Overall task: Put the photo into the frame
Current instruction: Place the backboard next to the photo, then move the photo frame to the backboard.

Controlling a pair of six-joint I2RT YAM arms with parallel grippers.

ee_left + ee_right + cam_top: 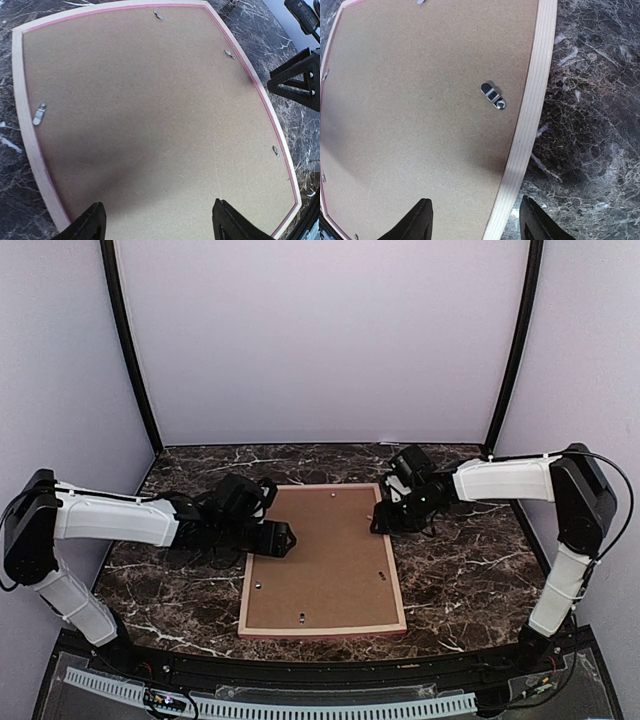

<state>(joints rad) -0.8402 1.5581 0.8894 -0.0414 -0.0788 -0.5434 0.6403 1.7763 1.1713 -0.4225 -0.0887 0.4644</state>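
The frame (396, 575) lies face down on the marble table, its pale wood back rail (532, 100) and a thin pink inner edge (260, 95) showing. A brown backing panel (320, 560) fills it. The photo is hidden. My left gripper (156, 204) is open, low over the panel's left side, with nothing between its fingers. My right gripper (475, 200) is open and straddles the frame's right rail: one finger is over the panel, the other over the table. Neither touches the rail.
Small metal turn clips (494, 96) (39, 114) sit along the panel's edges. The dark marble table (470, 570) surrounds the frame. Pale booth walls with black corner posts (128, 350) close in the back and sides.
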